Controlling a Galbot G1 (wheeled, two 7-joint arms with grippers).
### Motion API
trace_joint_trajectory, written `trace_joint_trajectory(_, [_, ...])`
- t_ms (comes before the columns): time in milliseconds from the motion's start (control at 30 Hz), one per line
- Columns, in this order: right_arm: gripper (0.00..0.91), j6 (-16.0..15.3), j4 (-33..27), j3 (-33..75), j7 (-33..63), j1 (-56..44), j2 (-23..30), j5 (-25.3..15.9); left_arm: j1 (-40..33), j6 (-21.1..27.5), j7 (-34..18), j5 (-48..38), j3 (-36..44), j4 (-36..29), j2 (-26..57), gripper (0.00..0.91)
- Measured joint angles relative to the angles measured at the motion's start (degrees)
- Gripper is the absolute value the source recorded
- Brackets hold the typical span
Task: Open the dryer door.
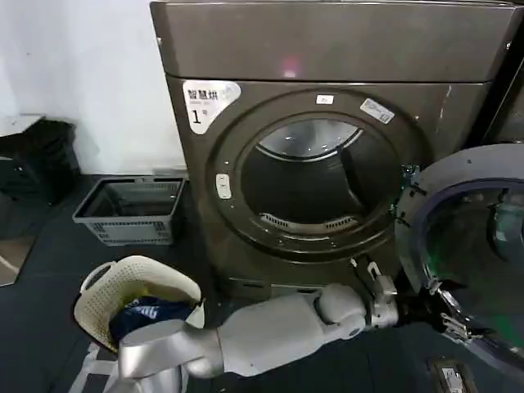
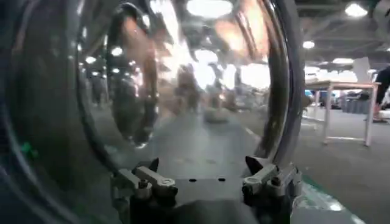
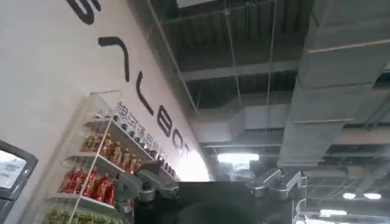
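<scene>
The bronze-brown dryer (image 1: 327, 74) with a white "1" sticker (image 1: 209, 102) stands ahead, its round drum opening (image 1: 315, 184) uncovered. The dryer door (image 1: 475, 237), chrome-rimmed with dark glass, is swung out to the right on its hinge. My left arm reaches across low in front of the machine. The left gripper (image 1: 458, 323) sits at the door's lower rim. In the left wrist view the door (image 2: 183, 91) is very close, and the left gripper (image 2: 203, 164) stands open with nothing between its fingers. The right gripper (image 3: 213, 176) is open, pointing up at a ceiling.
A grey crate (image 1: 131, 209) sits on the floor left of the dryer. A cream laundry basket (image 1: 135, 299) with blue cloth lies tipped nearer to me. A dark neighbouring machine (image 1: 512, 98) stands at the right edge. Dark floor lies in front.
</scene>
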Motion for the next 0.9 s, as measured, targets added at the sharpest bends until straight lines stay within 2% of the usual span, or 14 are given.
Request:
trace_joint_trajectory(400, [0.907,-0.11,0.23,-0.36,-0.02,0.25,-0.12,0.1,-0.9,0.04,0.11,-1.22,0.09,-2.37,0.0,0.907])
trace_joint_trajectory(900, [0.907,-0.16,0.87,-1.54,-0.16,1.14,-0.41,-0.22,-2.19,-0.04,0.22,-3.11,1.73,-8.89,0.0,0.907])
